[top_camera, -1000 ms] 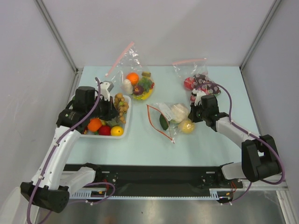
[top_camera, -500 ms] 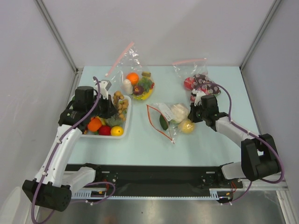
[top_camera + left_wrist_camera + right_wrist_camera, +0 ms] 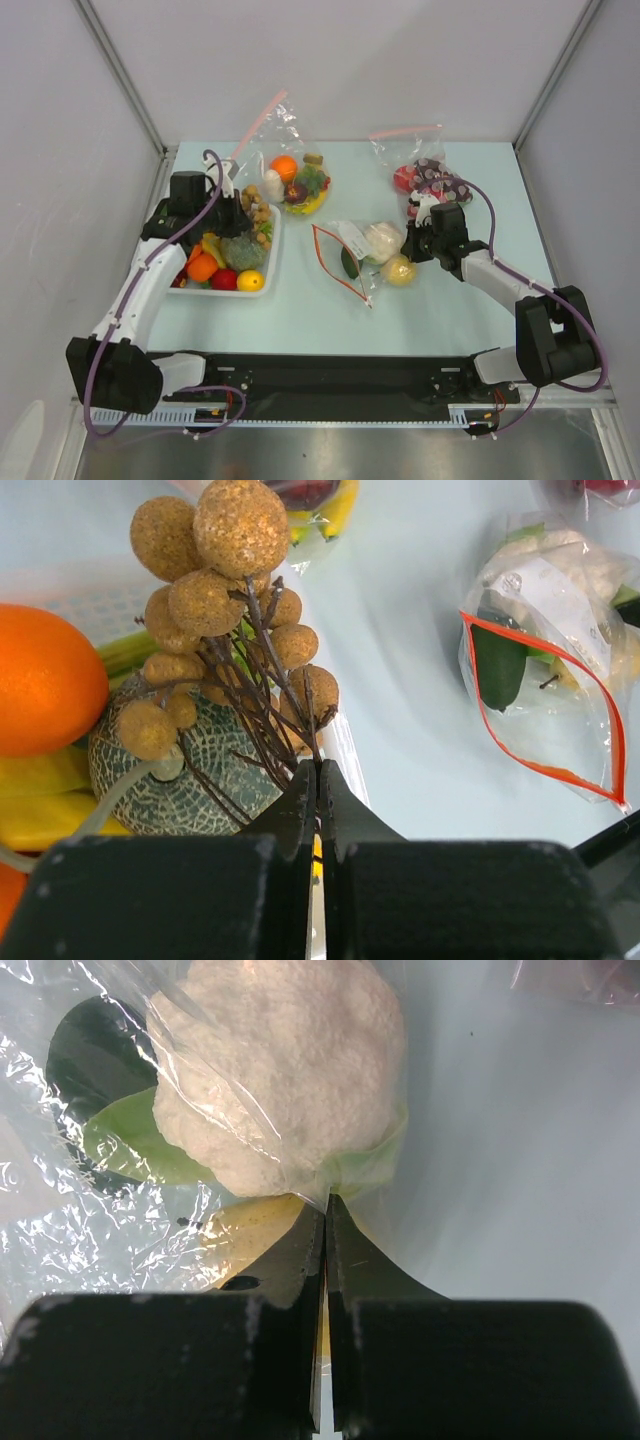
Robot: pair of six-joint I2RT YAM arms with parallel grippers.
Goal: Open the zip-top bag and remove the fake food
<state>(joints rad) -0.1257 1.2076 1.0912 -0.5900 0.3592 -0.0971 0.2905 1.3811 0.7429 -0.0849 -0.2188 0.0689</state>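
Note:
The zip-top bag [image 3: 362,256] lies mid-table, its red-orange rim [image 3: 545,695] gaping open toward the left. Inside it are a pale white-green leafy head [image 3: 290,1070], a yellow round fruit [image 3: 398,270] and a dark green piece [image 3: 497,665]. My right gripper [image 3: 326,1200] is shut on a fold of the bag's plastic at its closed right end, just beside the leafy head. My left gripper [image 3: 317,765] is shut on the dark stems of the brown bumpy cluster [image 3: 235,600], which hangs over the right part of the white tray [image 3: 272,262].
The tray holds an orange [image 3: 45,680], a netted green melon [image 3: 180,775], a red fruit [image 3: 225,280] and a lemon [image 3: 251,281]. Two pink-zip bags of toys lie at the back, one [image 3: 298,180] at the centre and one [image 3: 428,178] at the right. Walls close in on three sides.
My left arm has swung toward the back of the tray, carrying the brown cluster a little farther away. The right arm and the bag have stayed put.

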